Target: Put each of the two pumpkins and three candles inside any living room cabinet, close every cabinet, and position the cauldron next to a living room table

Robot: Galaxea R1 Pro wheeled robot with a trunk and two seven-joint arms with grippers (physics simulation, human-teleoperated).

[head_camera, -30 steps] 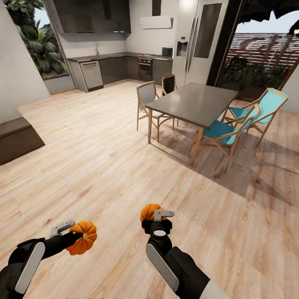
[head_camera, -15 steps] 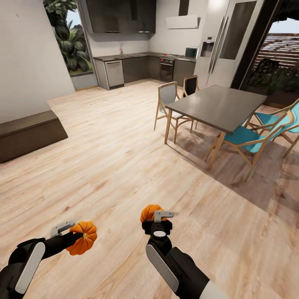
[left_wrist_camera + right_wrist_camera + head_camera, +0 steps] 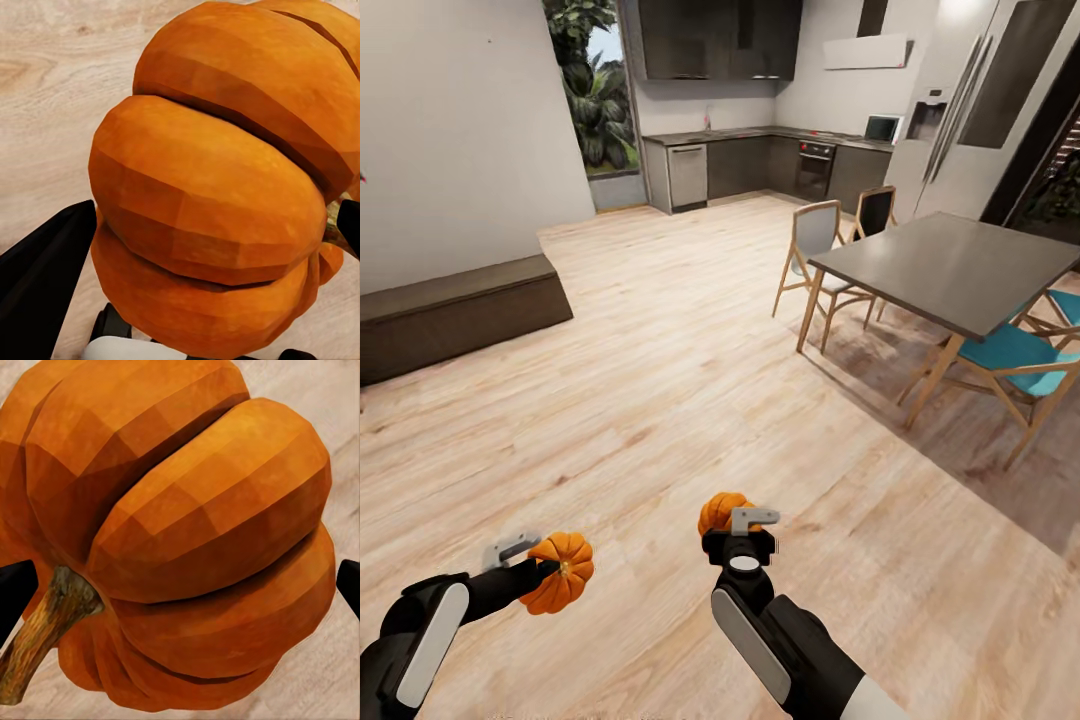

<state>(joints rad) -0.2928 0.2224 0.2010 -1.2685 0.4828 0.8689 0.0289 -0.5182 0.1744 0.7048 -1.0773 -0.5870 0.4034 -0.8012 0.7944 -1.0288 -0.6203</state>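
Nothing's budged at the jaws, only the camera has swung left over the last second. Left gripper [image 3: 550,572] is clamped on one pumpkin [image 3: 558,572], right gripper [image 3: 732,522] on the other pumpkin [image 3: 720,510], both carried low over the wood floor [image 3: 660,400]. That swing has slid the long low dark cabinet [image 3: 460,310] along the white wall further into view, so I'd guess we're heading there to stash them. Dining table [image 3: 960,265], chairs and kitchen sit off right.
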